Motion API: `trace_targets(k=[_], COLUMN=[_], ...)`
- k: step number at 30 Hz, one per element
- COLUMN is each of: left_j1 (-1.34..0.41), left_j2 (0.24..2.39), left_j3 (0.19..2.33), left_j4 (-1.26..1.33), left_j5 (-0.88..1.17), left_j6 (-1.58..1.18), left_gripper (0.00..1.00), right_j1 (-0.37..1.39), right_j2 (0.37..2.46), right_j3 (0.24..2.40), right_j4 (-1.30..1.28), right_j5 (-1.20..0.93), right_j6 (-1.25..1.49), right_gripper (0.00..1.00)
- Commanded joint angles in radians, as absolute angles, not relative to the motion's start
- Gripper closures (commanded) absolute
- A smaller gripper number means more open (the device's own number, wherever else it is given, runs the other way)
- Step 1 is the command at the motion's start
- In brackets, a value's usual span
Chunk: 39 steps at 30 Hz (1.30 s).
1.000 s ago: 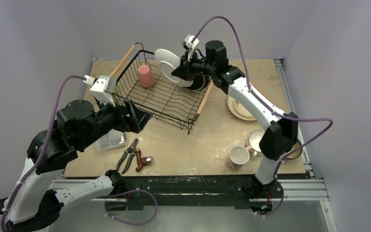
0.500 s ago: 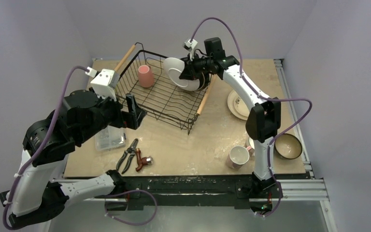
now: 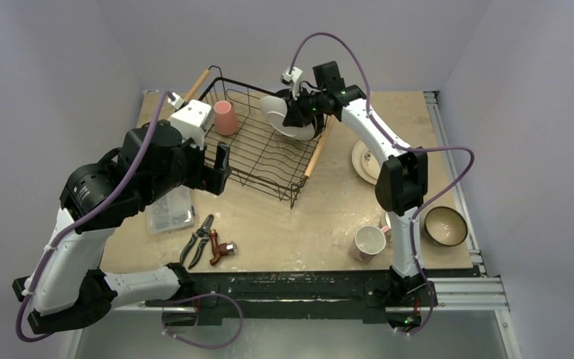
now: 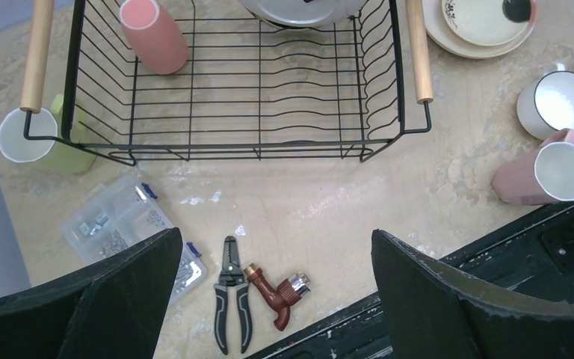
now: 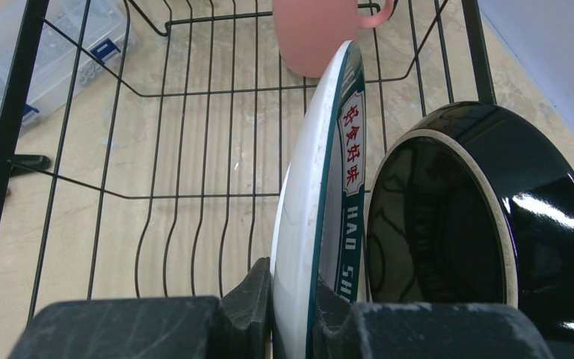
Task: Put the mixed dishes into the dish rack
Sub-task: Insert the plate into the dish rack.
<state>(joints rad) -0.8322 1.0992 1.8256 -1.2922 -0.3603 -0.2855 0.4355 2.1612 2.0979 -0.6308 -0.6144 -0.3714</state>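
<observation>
My right claw [image 5: 291, 299] pinches the white teal-rimmed plate [image 5: 303, 202] on edge so it can slot upright at the far right of the black wire dish rack [image 4: 239, 140], beside the glossy dark bowl [image 5: 448, 224]. Left claw [image 4: 273, 247] wide, empty, above near rim.

Clear plastic box of small parts [image 4: 116, 224]: lower left of the left wrist view. Black-handled pliers [image 4: 229, 303]: near its right corner. Red-handled tool [image 4: 275, 295]: just right of the pliers. All rest on a scuffed beige tabletop [image 4: 306, 202].
</observation>
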Motion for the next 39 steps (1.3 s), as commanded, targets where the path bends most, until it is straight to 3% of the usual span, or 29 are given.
trace_targets(k=[1,26,39], left_j1=[-0.831,-0.828,-0.828], left_j2=[1.101,1.079,1.079], left_j3=[1.868,1.857,1.848], left_j4=[-1.287,-1.293,-1.285], left_j5=[-0.387,-0.382,-0.39], left_j6=[-0.225,-0.236,-0.231], left_gripper=[0.04,0.05,0.05], right_j1=[0.436,0.435,0.435], right_j2=[2.147,2.208,2.18], right_j3=[2.138,2.105,2.102], right_j4=[-0.608,-0.582,-0.584], right_j5=[-0.627,-0.634,-0.464], right_j6=[-0.42,-0.362,-0.371], right_gripper=[1.0,1.0,0.61])
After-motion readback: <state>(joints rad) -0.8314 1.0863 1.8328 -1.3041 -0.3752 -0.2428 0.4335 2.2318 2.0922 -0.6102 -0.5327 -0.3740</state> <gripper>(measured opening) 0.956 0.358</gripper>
